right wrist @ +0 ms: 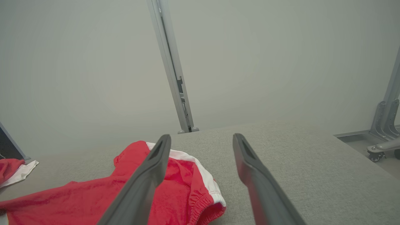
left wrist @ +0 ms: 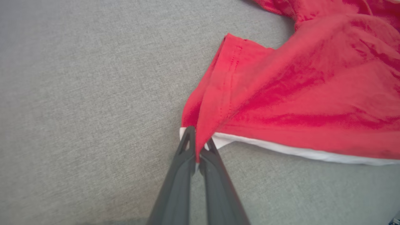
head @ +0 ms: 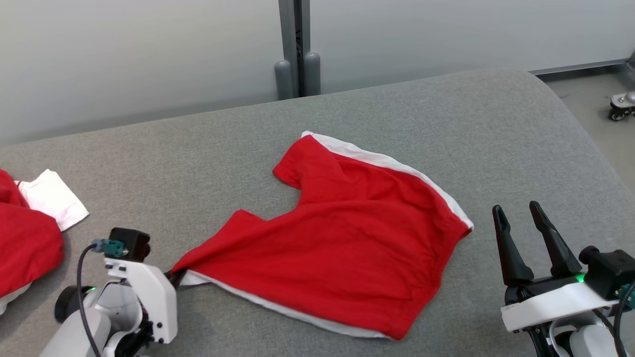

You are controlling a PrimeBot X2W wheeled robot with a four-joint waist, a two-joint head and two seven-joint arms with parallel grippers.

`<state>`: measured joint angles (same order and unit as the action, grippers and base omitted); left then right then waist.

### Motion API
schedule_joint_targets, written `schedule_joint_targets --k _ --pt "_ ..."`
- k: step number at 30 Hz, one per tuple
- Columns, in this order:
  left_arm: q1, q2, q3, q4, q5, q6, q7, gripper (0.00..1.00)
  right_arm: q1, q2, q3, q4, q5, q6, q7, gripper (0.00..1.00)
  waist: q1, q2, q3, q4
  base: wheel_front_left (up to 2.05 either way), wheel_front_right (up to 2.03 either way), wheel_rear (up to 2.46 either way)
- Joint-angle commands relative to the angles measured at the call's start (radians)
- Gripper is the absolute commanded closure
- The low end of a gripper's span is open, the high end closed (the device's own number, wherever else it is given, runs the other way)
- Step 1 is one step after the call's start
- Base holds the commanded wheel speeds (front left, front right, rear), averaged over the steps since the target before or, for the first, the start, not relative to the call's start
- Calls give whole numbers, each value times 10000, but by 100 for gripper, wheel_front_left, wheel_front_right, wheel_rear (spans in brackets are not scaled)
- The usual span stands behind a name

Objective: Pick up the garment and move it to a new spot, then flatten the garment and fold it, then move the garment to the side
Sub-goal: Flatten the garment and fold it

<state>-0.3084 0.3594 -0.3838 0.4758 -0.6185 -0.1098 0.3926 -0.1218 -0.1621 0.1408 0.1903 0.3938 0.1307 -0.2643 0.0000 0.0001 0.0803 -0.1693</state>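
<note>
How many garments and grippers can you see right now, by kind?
Red-and-white garments: 2 (spread garment, heap at left)
Grippers: 2 (left gripper shut on the spread garment's corner, right gripper open)
Total: 4

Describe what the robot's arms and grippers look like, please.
The left gripper and the right gripper each have two long, dark, tapering fingers, hollowed near the tips. Behind them sit angular white housings, black camera blocks and small green lights. A black cable with a teal plug loops beside the pale grey left forearm.
</note>
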Motion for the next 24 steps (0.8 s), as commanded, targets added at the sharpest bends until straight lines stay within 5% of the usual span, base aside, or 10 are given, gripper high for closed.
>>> schedule_joint_targets --k 1,13,14,15,16,24 --pt "148 180 110 85 -75 87 11 100 26 -70 19 28 -7 3 -1 0 0 -1 -18 79 0 0 0" --pt "572 475 387 134 -384 210 -118 100 1 -118 110 127 54 3 -1 0 0 -1 -61 532 0 0 0" --pt "573 455 403 79 -427 196 -170 94 -4 -124 105 131 54 3 -1 0 0 -1 -67 576 0 0 0" --pt "599 443 397 45 -411 190 -215 64 -9 -127 99 132 56 3 -1 0 0 -1 -76 615 0 0 0" --pt "644 448 382 17 -399 189 -227 0 -12 -130 100 135 57 3 -1 0 0 -1 -88 651 0 0 0" --pt "960 561 553 -882 -379 455 -616 0 94 -75 -41 84 17 5 -1 0 0 -1 -160 935 0 0 0"
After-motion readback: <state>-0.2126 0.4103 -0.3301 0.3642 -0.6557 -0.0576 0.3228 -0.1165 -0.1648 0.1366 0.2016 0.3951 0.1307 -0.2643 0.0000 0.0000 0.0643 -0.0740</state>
